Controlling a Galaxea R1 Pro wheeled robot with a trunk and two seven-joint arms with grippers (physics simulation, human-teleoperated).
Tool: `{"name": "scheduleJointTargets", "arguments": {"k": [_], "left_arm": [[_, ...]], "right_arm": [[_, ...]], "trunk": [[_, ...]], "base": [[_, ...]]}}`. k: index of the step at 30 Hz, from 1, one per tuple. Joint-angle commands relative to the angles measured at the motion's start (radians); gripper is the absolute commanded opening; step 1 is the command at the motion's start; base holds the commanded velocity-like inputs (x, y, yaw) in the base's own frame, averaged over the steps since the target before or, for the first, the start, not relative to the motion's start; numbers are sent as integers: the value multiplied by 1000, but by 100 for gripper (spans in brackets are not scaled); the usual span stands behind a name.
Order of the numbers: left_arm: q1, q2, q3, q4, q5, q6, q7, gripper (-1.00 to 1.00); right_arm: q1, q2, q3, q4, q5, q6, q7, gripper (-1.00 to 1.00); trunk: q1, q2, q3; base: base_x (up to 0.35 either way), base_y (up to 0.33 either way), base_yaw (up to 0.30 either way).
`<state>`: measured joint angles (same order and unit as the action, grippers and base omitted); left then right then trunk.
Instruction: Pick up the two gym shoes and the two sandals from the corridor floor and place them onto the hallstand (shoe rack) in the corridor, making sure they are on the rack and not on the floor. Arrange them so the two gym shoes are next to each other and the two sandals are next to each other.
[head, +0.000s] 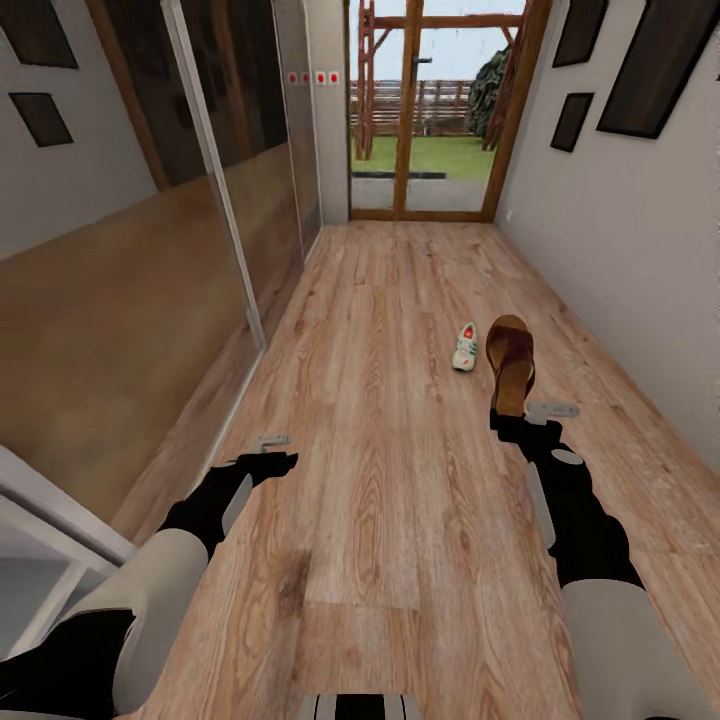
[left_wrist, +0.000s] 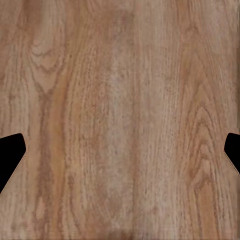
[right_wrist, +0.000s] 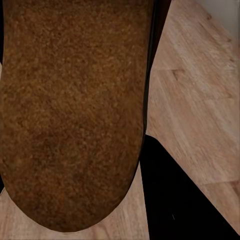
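The left gripper (head: 272, 448) hangs over bare wood-grain floor (head: 380, 500), its dark fingertips (left_wrist: 10, 157) spread wide with nothing between them. Farther along the planks lies a small white gym shoe (head: 465, 347) with a red-orange tongue, and just beside it in view hangs a brown sandal (head: 511, 362) with a long, rounded, grainy footbed. The right gripper (head: 528, 412) sits at the sandal's heel, holding it up off the floor.

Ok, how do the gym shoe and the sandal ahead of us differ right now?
The gym shoe is white with green and red accents; the sandal is dark brown with a tan footbed. The sandal looks longer and is held up in the right gripper; the gym shoe sits on the sandal's left, apart from it. Only the gym shoe lies on the corridor floor.
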<state>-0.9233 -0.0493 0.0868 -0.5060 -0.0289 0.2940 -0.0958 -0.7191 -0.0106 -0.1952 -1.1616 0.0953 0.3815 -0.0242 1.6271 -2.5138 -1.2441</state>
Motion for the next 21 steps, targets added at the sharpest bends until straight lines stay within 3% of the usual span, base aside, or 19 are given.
{"name": "scheduleJointTargets", "arguments": {"k": [1,21], "left_arm": [[0,-1,8,-2,-3,7,-7,100],[0,-1,8,-2,-3,7,-7,100]], "right_arm": [[0,0,0,-1,6,7,0,-100],[0,0,0,-1,6,7,0,-100]], "trunk": [[-1,0,5],[-10,5,115]], "base": [[0,0,0],[0,0,0]]}}
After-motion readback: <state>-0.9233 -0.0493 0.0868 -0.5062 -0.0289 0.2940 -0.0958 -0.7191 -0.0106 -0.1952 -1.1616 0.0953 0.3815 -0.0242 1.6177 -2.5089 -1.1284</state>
